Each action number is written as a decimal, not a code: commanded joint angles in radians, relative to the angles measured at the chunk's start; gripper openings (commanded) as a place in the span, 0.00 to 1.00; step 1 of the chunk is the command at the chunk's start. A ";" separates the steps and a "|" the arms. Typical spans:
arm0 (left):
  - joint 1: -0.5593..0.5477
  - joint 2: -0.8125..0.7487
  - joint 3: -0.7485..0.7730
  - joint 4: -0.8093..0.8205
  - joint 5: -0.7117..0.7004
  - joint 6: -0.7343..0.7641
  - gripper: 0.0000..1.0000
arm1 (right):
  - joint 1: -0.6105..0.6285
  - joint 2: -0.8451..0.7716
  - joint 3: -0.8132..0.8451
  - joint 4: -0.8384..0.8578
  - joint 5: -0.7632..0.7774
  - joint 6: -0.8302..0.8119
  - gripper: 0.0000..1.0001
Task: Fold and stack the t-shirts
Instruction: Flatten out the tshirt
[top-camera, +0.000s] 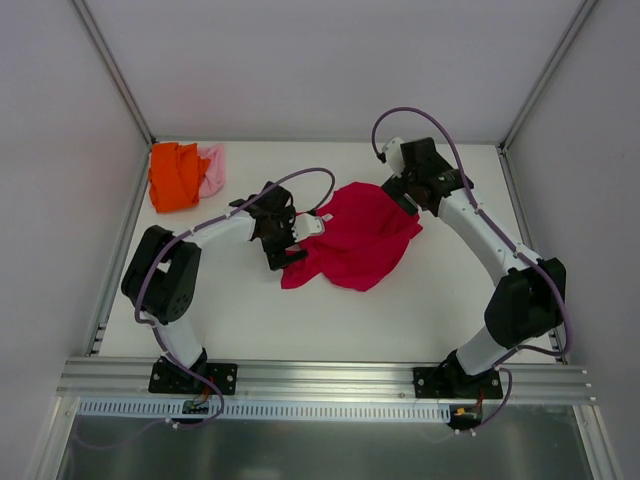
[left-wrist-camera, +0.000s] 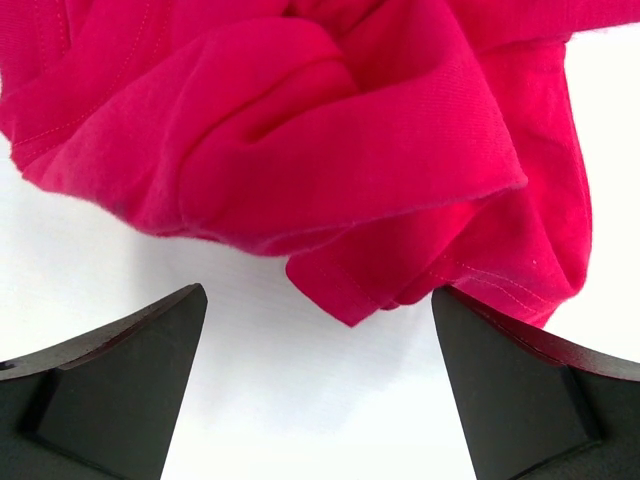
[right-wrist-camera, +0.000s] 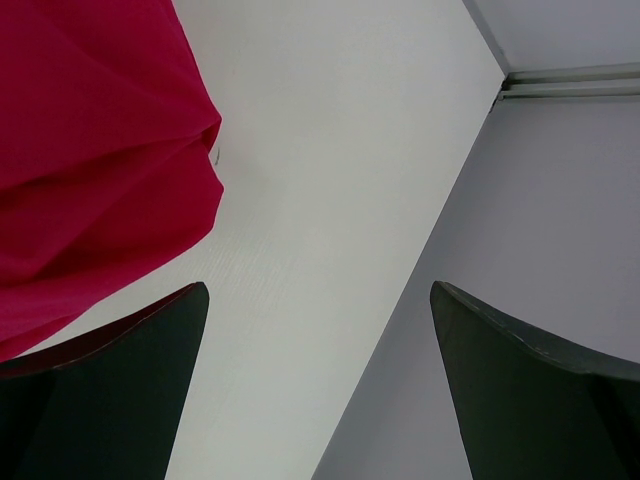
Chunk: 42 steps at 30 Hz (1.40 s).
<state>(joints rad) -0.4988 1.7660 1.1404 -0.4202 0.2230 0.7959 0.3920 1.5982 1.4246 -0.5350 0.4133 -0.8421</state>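
Crimson t-shirt (top-camera: 355, 240) lies crumpled just ahead of the left gripper (left-wrist-camera: 318, 292), elbow bent, jaws wide apart. The right gripper (right-wrist-camera: 318, 288), likewise spread, hangs at its far edge. The orange t-shirt (top-camera: 175, 177) and pink t-shirt (top-camera: 212, 170) lie well beyond the left gripper.

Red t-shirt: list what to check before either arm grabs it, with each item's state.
1. Left fingers open, holding nothing: ok.
2. Right fingers open, holding nothing: ok.
3. Red t-shirt lying flat: not ok, it is crumpled.
4. Cloth ahead of the left fingers: ok, a folded hem lies just past the tips.
5. Cloth ahead of the right fingers: not ok, the shirt's edge is off to one side, bare table ahead.
6. Orange t-shirt and pink t-shirt out of the way: ok, at the far left corner.
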 joint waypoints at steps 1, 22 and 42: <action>-0.011 -0.071 0.006 -0.026 -0.011 0.017 0.99 | -0.007 -0.003 0.000 0.010 0.005 -0.002 1.00; -0.009 -0.027 0.002 -0.009 -0.005 0.012 0.99 | -0.008 -0.009 -0.001 0.009 0.010 -0.002 1.00; -0.009 0.082 0.024 0.081 -0.077 -0.023 0.21 | -0.016 -0.023 -0.012 0.004 0.001 -0.008 1.00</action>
<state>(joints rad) -0.4988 1.8294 1.1496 -0.3714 0.1898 0.7704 0.3878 1.5982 1.4193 -0.5354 0.4118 -0.8429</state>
